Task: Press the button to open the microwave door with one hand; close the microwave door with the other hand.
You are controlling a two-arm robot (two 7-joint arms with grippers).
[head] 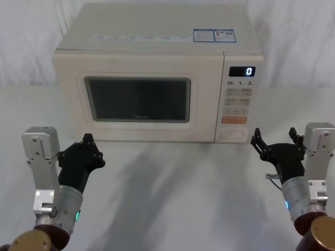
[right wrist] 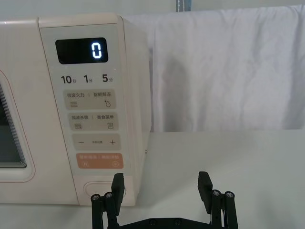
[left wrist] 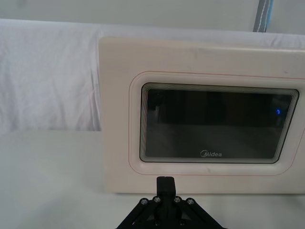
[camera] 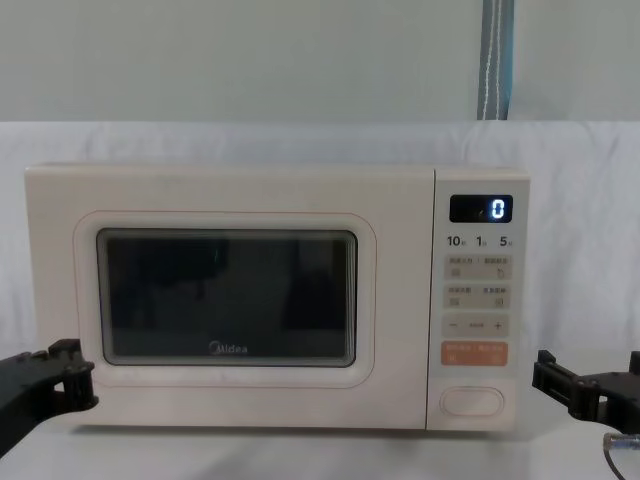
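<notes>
Sitting at centre frame in the head view, microwave door (head: 137, 99) flush shut against the cream body, dark window facing forward. Right of it, control panel (head: 239, 102) with display reading 0; button (head: 233, 136) at the panel's bottom, below the orange key (head: 233, 120), untouched. Hovering at lower left, left gripper (head: 86, 149) with fingers drawn together, short of the door. At lower right, right gripper (head: 277, 140) with fingers spread apart, just right of the button, not touching.

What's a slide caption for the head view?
Left gripper shut and right gripper open, both short of the closed microwave door; button unpressed.
</notes>
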